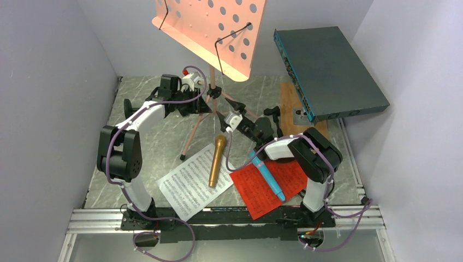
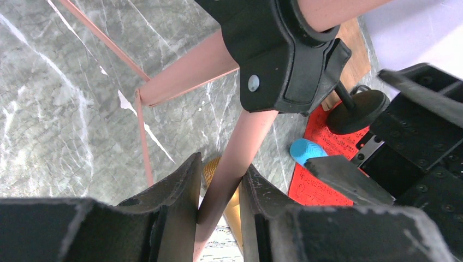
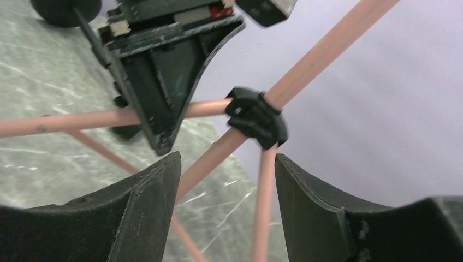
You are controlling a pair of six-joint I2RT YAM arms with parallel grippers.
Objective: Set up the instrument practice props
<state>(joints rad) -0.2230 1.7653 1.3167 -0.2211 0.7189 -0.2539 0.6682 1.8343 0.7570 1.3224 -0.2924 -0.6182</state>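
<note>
1. Left tool [image 2: 218, 183]: narrow, pads pinched on a pink tripod leg [image 2: 245, 139]. The leg's long axis runs straight out of the gap, up ahead to the black hub [image 2: 284, 60].
2. Right tool [image 3: 226, 161]: jaws wide, nothing held. The hub sits just ahead, slightly above the gap. A second leg [image 3: 263, 207] drops from it close beside the right-hand finger; contact not evident.
3. Judgement: the right tool is the free one and nearer that leg, so it should close across the leg's axis.
4. Outward: pink desk [image 1: 213, 27] overhead. Behind and below both tools, on the bench [image 1: 164, 147], the gold microphone [image 1: 217, 161] lies on the white page [image 1: 185, 188] and the blue microphone [image 1: 267, 177] on the red page [image 1: 256, 191].
</note>
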